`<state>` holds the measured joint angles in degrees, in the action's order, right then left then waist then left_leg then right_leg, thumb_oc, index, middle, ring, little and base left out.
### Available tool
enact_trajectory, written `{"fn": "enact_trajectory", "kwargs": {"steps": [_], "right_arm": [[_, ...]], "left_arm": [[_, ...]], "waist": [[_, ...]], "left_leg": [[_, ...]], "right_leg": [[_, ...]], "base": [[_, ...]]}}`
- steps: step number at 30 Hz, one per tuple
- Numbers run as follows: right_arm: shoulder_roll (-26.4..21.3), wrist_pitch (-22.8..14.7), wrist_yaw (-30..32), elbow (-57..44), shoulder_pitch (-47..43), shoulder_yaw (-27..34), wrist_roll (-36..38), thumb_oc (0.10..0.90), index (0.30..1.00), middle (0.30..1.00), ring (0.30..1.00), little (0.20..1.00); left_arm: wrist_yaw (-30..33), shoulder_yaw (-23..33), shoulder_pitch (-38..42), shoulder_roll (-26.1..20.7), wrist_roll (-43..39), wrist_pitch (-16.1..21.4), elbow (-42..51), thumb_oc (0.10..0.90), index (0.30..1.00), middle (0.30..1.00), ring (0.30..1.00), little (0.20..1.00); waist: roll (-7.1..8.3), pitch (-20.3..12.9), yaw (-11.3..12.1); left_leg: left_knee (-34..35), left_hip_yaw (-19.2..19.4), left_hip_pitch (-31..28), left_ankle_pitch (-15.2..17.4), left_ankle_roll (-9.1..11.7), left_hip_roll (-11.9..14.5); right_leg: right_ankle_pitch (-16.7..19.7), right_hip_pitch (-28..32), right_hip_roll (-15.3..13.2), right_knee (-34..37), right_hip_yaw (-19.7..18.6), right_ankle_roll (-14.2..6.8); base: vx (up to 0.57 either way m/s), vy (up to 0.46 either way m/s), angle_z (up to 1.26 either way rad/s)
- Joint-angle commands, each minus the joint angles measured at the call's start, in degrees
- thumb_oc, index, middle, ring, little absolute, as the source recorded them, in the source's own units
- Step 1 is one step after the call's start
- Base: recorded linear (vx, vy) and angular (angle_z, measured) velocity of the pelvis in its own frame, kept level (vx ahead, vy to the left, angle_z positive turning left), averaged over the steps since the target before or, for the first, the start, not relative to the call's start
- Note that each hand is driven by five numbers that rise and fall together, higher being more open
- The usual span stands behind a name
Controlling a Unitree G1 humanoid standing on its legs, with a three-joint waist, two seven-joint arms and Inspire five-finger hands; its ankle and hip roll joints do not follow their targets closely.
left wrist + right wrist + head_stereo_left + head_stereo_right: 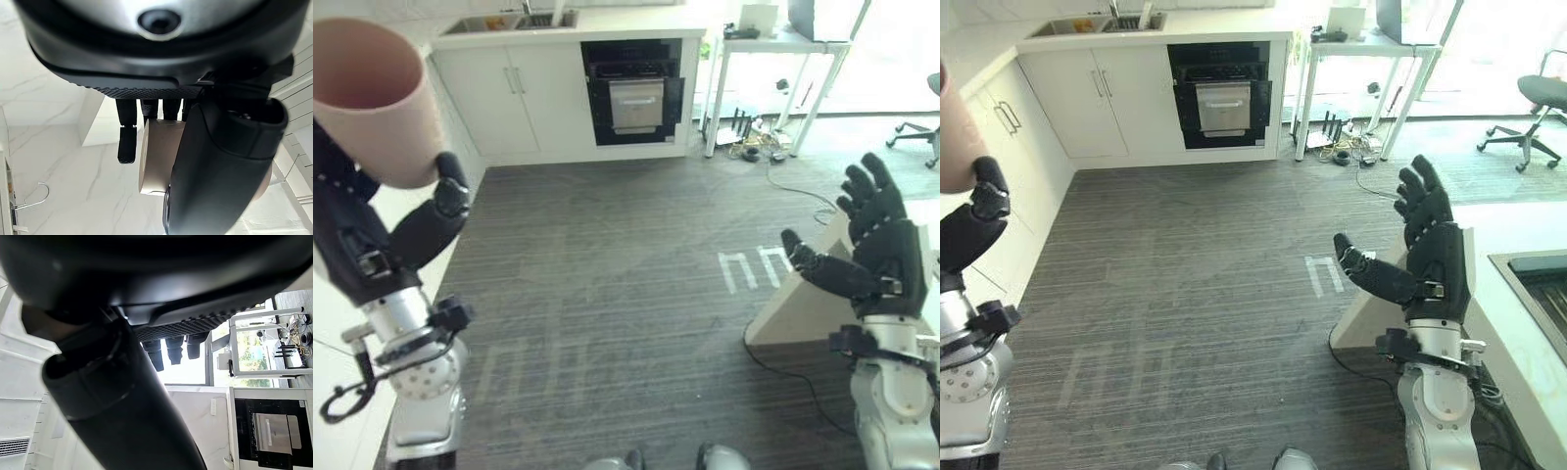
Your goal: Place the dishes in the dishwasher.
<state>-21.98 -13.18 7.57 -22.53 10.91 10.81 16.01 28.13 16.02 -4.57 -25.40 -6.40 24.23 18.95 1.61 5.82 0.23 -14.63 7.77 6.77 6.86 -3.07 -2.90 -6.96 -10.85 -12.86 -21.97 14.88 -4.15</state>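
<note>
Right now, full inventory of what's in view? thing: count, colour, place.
cup: one, beige-pink, held in the left hand, raised at the robot's left
dishwasher: one, black with a silver front panel, built into the far cabinets
cabinets: one white run, far wall and along the left
sink: one, steel, on the far counter
table: one, white, right of the dishwasher
office chair: one, grey, far right
left hand: dark, curled round the cup
right hand: dark, fingers spread, holding nothing
</note>
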Motion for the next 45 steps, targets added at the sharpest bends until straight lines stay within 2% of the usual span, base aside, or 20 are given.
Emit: {"fn": "enact_trajectory", "kwargs": {"steps": [1,5,6,16,17,18,19,21,23,24,26,30,32,33,36,37,39,40,42,45], "right_arm": [[-3.7,-6.4,0.9,-4.6,-6.4,1.5,1.0,0.8,0.9,0.9,0.9,0.9],[-4.4,-5.6,1.9,-5.2,-7.1,0.6,1.0,0.8,0.9,0.9,0.9,0.9],[-7.0,-4.0,-3.7,-3.4,-3.9,0.1,1.7,0.8,0.9,0.9,0.9,0.9],[-7.9,-2.3,-5.2,-4.4,-4.3,-0.8,3.0,0.8,0.9,0.9,0.9,0.9],[-8.2,-2.3,-5.7,-4.1,-4.5,-1.0,3.4,0.8,0.9,0.9,0.9,0.9],[-8.8,-2.4,-6.6,-3.6,-4.8,-0.9,4.3,0.8,0.9,0.9,0.9,0.9],[-8.8,-2.9,-6.4,-3.3,-5.3,-0.9,4.5,0.8,0.9,0.9,0.9,0.9],[-8.2,-3.7,-7.1,-3.1,-5.7,-1.0,5.0,0.8,0.9,0.9,0.9,0.9],[-7.8,-2.8,-6.6,-3.7,-6.3,-1.9,3.8,0.8,0.9,0.9,0.9,0.9],[-7.5,-2.2,-6.4,-4.1,-6.7,-3.1,2.5,0.8,0.9,0.9,0.9,0.9],[-8.7,-3.3,-5.4,-3.4,-6.6,-2.9,3.2,0.8,0.9,0.9,0.9,0.9],[-7.9,-4.5,-7.3,-3.3,-5.3,-1.5,6.0,0.8,0.9,0.9,0.9,0.9],[-7.1,-4.3,-7.4,-4.5,-4.2,-0.5,5.3,0.8,0.9,0.9,0.9,0.9],[-6.6,-4.4,-6.6,-4.6,-4.4,-0.6,4.6,0.8,0.9,0.9,0.9,0.9],[-5.5,-4.3,-5.6,-4.5,-5.0,-0.9,4.3,0.8,0.9,0.9,0.9,0.9],[-4.6,-3.9,-5.6,-4.7,-5.1,-1.5,3.4,0.8,0.9,0.9,0.9,0.9],[-3.9,-3.7,-5.8,-5.3,-4.6,-2.2,2.3,0.8,0.9,0.9,0.9,0.9],[-3.9,-3.5,-6.3,-5.0,-5.0,-3.2,1.6,0.8,0.9,0.9,0.9,0.9],[-4.6,-3.4,-6.3,-4.0,-5.9,-3.9,1.5,0.8,0.9,0.9,0.9,0.9],[-5.6,-3.0,-6.8,-3.8,-5.9,-2.5,2.6,0.8,0.9,0.9,0.9,0.9]], "left_arm": [[0.8,1.7,5.5,-4.8,-0.1,4.6,6.5,0.4,0.3,0.3,0.3,0.3],[1.5,2.0,5.5,-5.2,-1.2,4.0,6.6,0.4,0.3,0.3,0.3,0.3],[-3.0,-7.1,6.2,-1.6,-6.0,1.3,3.2,0.4,0.3,0.3,0.3,0.3],[-3.3,-7.2,5.9,-1.5,-7.6,1.3,3.2,0.4,0.3,0.3,0.3,0.3],[-3.0,-7.0,5.4,-1.3,-7.7,1.5,3.4,0.4,0.3,0.3,0.3,0.3],[-2.4,-6.8,4.5,-0.9,-7.5,1.8,3.6,0.4,0.3,0.3,0.3,0.3],[-2.6,-6.7,4.3,-0.8,-8.0,1.9,3.6,0.4,0.3,0.3,0.3,0.3],[-3.4,-6.6,4.0,-0.4,-8.4,1.5,3.7,0.4,0.3,0.3,0.3,0.3],[-4.8,-6.6,3.9,0.1,-8.5,1.2,3.7,0.4,0.3,0.3,0.3,0.3],[-4.1,-7.2,2.9,0.1,-6.2,1.9,3.7,0.4,0.3,0.3,0.3,0.3],[-3.5,-6.9,2.1,-0.6,-6.9,3.8,2.5,0.4,0.3,0.3,0.3,0.3],[-3.3,-7.0,4.4,-0.8,-6.6,3.6,0.8,0.4,0.3,0.3,0.3,0.3],[-4.5,-6.7,5.2,-1.1,-6.5,2.3,1.7,0.4,0.3,0.3,0.3,0.3],[-5.2,-6.8,5.7,-1.3,-7.0,2.0,1.7,0.4,0.3,0.3,0.3,0.3],[-7.0,-7.2,6.5,-1.4,-6.7,1.7,1.6,0.4,0.3,0.3,0.3,0.3],[-7.7,-7.7,6.7,-1.3,-6.0,1.1,1.8,0.4,0.3,0.3,0.3,0.3],[-8.8,-7.7,6.3,-1.3,-6.3,0.2,2.2,0.4,0.3,0.3,0.3,0.3],[-8.3,-7.8,5.9,-1.2,-5.5,0.1,1.9,0.4,0.3,0.3,0.3,0.3],[-8.3,-7.4,6.0,-1.5,-6.6,-0.2,1.4,0.4,0.3,0.3,0.3,0.3],[-9.6,-6.4,6.5,-2.3,-9.0,-0.6,0.8,0.4,0.3,0.3,0.3,0.3]], "waist": [[0.52,-3.3,-0.6],[0.56,-3.4,-0.6],[0.49,-1.8,-5.5],[0.33,-2.0,-5.8],[0.79,-1.7,-5.8],[2.5,-0.9,-5.4],[3.65,0.4,-4.7],[3.33,1.7,-3.9],[2.5,1.9,-3.2],[-0.55,2.3,-2.0],[-1.49,1.5,-1.2],[-1.2,-0.6,-1.4],[-0.5,-1.5,-1.4],[-0.23,-1.8,-1.3],[-0.6,-2.2,-1.9],[-0.84,-2.2,-1.9],[-1.5,-2.0,-1.9],[-2.47,-1.5,-2.5],[-2.54,-1.1,-2.7],[-1.53,-0.5,-3.3]], "left_leg": [[-2.6,0.8,0.1,5.9,3.2,5.0],[-2.6,0.0,-0.2,5.8,3.4,5.5],[-2.6,1.6,-0.6,3.5,6.7,10.6],[-2.6,1.8,-1.9,2.6,7.4,11.3],[-2.6,2.8,-3.1,1.1,7.5,11.1],[-2.8,4.9,-5.0,-6.1,8.3,10.6],[-9.0,4.5,-2.9,-7.5,8.4,9.9],[-11.0,3.5,1.4,-8.8,8.2,9.4],[-2.6,4.2,2.3,-9.1,7.8,9.1],[-2.6,2.2,9.6,-6.1,8.2,12.4],[-2.6,-0.4,13.6,-7.3,8.6,12.8],[-2.6,1.0,12.4,-4.4,7.0,11.0],[-2.6,1.5,11.2,-3.8,5.6,9.6],[-2.6,0.0,10.1,-3.0,4.5,7.8],[-2.6,-1.1,8.2,-1.8,2.9,6.0],[-2.6,-1.1,7.0,-1.1,2.1,5.1],[-2.6,-1.3,5.2,-0.1,1.1,4.4],[-2.6,-1.3,3.0,0.9,0.8,4.6],[-2.6,-0.9,1.9,1.6,0.8,4.3],[-2.6,-1.6,0.8,2.3,1.2,3.2]], "right_leg": [[0.7,4.6,-0.1,4.8,0.1,-3.8],[-0.8,5.2,1.0,4.8,-0.6,-3.7],[-2.3,5.1,5.4,4.8,-6.6,-1.8],[-3.4,5.4,6.8,4.8,-7.1,-0.3],[-3.4,5.5,7.1,4.8,-7.7,0.3],[-3.5,6.0,7.0,4.8,-9.2,1.8],[-3.0,6.4,7.0,4.8,-10.3,2.6],[-3.1,7.4,8.2,4.8,-11.1,2.9],[-3.8,8.3,8.8,4.8,-11.2,1.7],[-5.7,10.7,10.5,4.8,-10.8,0.6],[-8.3,13.7,11.4,4.8,-11.9,0.5],[-9.3,16.6,8.7,4.8,-12.1,-1.6],[-6.8,17.8,7.2,4.8,-10.9,-2.7],[-2.0,18.0,6.4,4.8,-10.4,-3.7],[5.3,19.0,6.7,4.0,-9.3,-4.2],[8.8,18.1,6.7,-2.4,-8.6,-4.4],[12.4,15.0,6.7,-12.8,-8.4,-4.8],[14.0,8.9,6.6,-19.5,-7.7,-4.4],[10.5,4.2,6.7,-18.3,-5.9,-3.1],[7.7,3.8,7.5,-5.2,-2.4,-2.4]], "base": [[0.02,-0.098,0.26],[0.01,-0.117,-0.01],[0.01,-0.041,0.01],[0.02,-0.069,0.0],[0.1,-0.256,-0.23],[0.12,-0.337,-0.2],[0.09,-0.279,-0.45],[0.12,-0.088,-0.47],[0.33,0.184,0.0],[0.43,0.342,0.1],[0.53,0.431,-0.23],[0.37,0.321,-0.33],[0.35,0.292,-0.04],[0.31,0.276,0.23],[0.27,0.261,0.44],[0.22,0.253,0.46],[0.24,0.313,0.39],[0.21,0.306,0.43],[0.18,0.145,0.05],[0.29,-0.048,-0.14]]}}
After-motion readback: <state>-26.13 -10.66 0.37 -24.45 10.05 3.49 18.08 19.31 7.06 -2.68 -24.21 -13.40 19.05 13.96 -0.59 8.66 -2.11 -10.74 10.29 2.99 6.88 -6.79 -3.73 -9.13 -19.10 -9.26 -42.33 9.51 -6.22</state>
